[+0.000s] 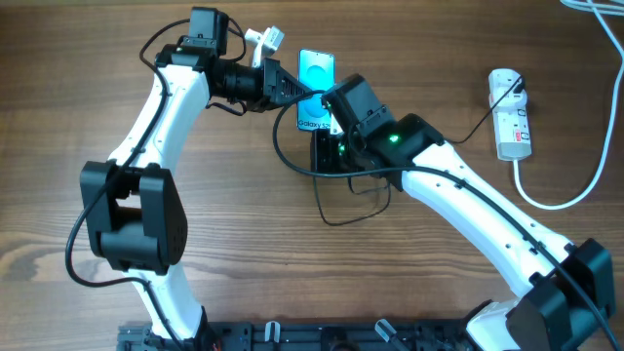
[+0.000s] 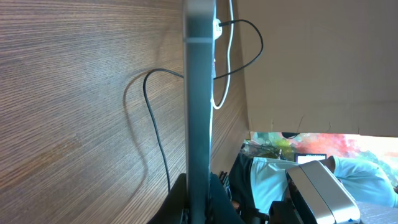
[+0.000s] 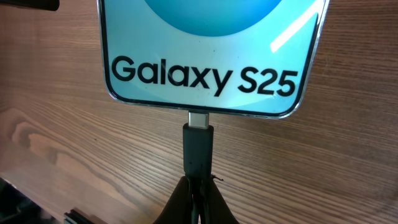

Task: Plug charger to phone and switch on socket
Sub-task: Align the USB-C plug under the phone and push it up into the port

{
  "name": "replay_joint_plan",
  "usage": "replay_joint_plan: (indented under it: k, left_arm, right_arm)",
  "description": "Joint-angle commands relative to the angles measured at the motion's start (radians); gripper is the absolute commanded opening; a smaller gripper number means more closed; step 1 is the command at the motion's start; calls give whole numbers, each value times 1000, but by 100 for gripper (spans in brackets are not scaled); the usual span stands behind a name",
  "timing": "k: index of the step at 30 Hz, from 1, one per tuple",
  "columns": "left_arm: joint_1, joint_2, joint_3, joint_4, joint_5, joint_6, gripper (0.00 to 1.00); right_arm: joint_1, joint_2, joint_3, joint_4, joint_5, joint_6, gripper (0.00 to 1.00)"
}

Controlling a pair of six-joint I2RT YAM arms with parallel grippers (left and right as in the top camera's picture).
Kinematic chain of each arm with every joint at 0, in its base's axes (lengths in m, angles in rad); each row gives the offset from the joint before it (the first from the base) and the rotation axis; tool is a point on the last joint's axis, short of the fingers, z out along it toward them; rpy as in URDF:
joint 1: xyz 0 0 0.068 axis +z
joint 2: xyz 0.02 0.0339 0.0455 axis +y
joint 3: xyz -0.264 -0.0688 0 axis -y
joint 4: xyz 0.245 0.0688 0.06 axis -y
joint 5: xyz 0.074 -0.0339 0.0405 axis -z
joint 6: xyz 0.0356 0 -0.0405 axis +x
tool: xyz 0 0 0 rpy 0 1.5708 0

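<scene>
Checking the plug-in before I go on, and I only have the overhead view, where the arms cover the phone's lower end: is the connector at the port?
Observer: Right wrist view: the charger's connector meets the phone at its bottom-edge port, with a strip of metal tip showing.
Operator: What holds the connector?
Observer: The right gripper, shut on its black body.
Operator: And the phone?
Observer: Left wrist view: the left gripper is shut on it, one finger either side of its thin edge.
</scene>
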Motion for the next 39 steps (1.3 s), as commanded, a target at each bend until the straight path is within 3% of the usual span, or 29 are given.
replay_joint_plan:
  k: [1, 39]
  left_arm:
    - [6, -39, 5, 3, 47, -2, 4]
    - [7, -39, 5, -3, 80, -2, 4]
  right_arm:
    - [-3, -9, 24, 5, 6, -18, 4]
    - [-5, -9, 24, 5, 47, 6, 5]
